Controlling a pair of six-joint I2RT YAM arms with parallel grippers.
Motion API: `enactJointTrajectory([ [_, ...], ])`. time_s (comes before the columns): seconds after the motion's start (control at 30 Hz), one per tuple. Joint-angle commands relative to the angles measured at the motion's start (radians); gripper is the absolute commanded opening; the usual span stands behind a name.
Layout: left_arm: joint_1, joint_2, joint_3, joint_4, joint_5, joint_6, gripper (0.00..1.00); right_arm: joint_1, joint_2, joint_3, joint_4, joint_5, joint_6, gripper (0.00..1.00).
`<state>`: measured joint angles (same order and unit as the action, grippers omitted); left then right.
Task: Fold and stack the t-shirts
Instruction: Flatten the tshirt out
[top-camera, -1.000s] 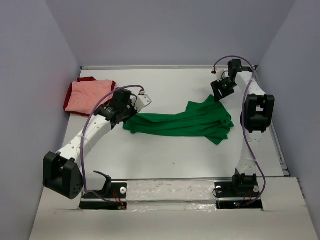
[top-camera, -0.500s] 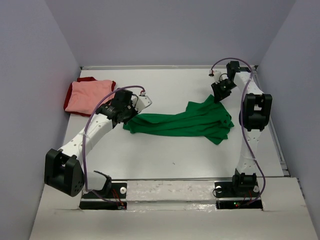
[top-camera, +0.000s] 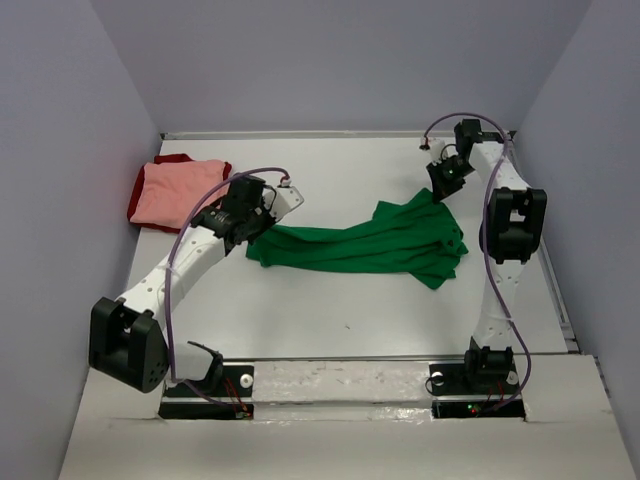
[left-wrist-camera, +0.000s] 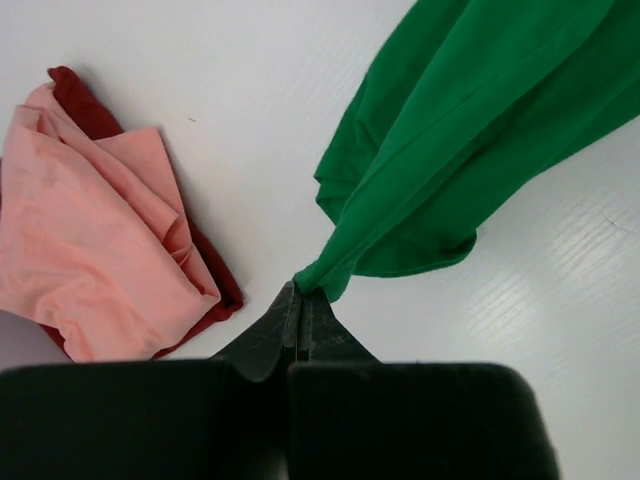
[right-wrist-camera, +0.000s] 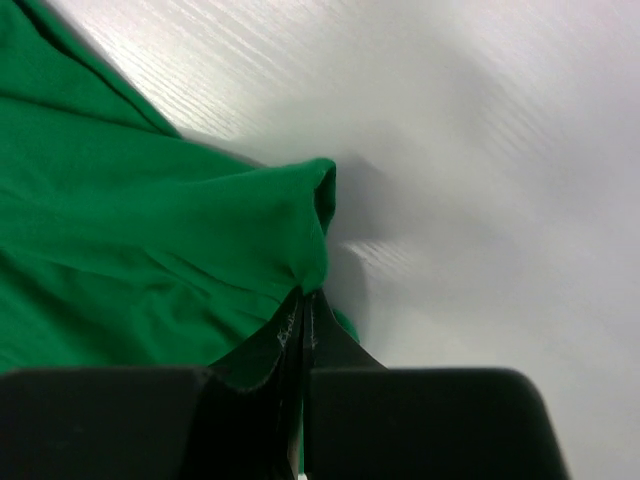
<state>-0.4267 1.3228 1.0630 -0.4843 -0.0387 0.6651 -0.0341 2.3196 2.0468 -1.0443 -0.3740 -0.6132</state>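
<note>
A bright green t-shirt (top-camera: 375, 245) lies stretched across the middle of the table. My left gripper (top-camera: 258, 228) is shut on its left end; in the left wrist view the cloth (left-wrist-camera: 440, 130) bunches into the pinched fingertips of that gripper (left-wrist-camera: 300, 292). My right gripper (top-camera: 440, 192) is shut on the green shirt's far right corner, and the right wrist view shows the fabric (right-wrist-camera: 150, 240) gathered at the closed tips of the gripper (right-wrist-camera: 304, 295). A salmon pink t-shirt (top-camera: 180, 190) lies folded on a dark red t-shirt (top-camera: 175, 159) at the far left.
The pink and red pile (left-wrist-camera: 90, 230) sits close to the left of my left gripper. Grey walls enclose the table on the left, back and right. The arm bases (top-camera: 205, 385) stand at the near edge.
My right gripper has closed on the green shirt's far corner; one second ago it stood open above it. The left gripper has kept its hold with little movement.
</note>
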Motion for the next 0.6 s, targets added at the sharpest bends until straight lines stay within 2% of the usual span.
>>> enactJointTrajectory([
  [0.0,0.008,-0.088,0.051,0.157,-0.059,0.066,0.00,-0.009,-0.173,0.038,0.076,0.097,0.097,0.00],
  [0.13,0.118,-0.071,0.106,0.311,0.019,0.120,0.00,-0.009,-0.212,0.166,0.073,0.164,0.156,0.00],
  [0.2,0.167,-0.002,0.199,0.265,0.034,0.070,0.00,-0.009,-0.247,0.235,0.047,0.167,0.174,0.00],
  [0.27,0.238,0.084,0.355,0.207,0.130,0.021,0.00,-0.009,-0.297,0.233,0.041,0.162,0.193,0.00],
  [0.3,0.270,0.096,0.417,0.164,0.190,-0.020,0.00,-0.009,-0.369,0.192,0.041,0.155,0.194,0.00],
  [0.37,0.285,0.049,0.428,0.145,0.233,-0.044,0.00,-0.009,-0.507,0.085,0.043,0.139,0.196,0.00],
  [0.4,0.286,0.049,0.428,0.145,0.234,-0.044,0.00,-0.009,-0.508,0.084,0.043,0.139,0.194,0.00],
  [0.57,0.287,-0.227,0.290,0.119,0.342,-0.009,0.00,-0.009,-0.906,-0.181,0.076,0.116,0.199,0.00],
])
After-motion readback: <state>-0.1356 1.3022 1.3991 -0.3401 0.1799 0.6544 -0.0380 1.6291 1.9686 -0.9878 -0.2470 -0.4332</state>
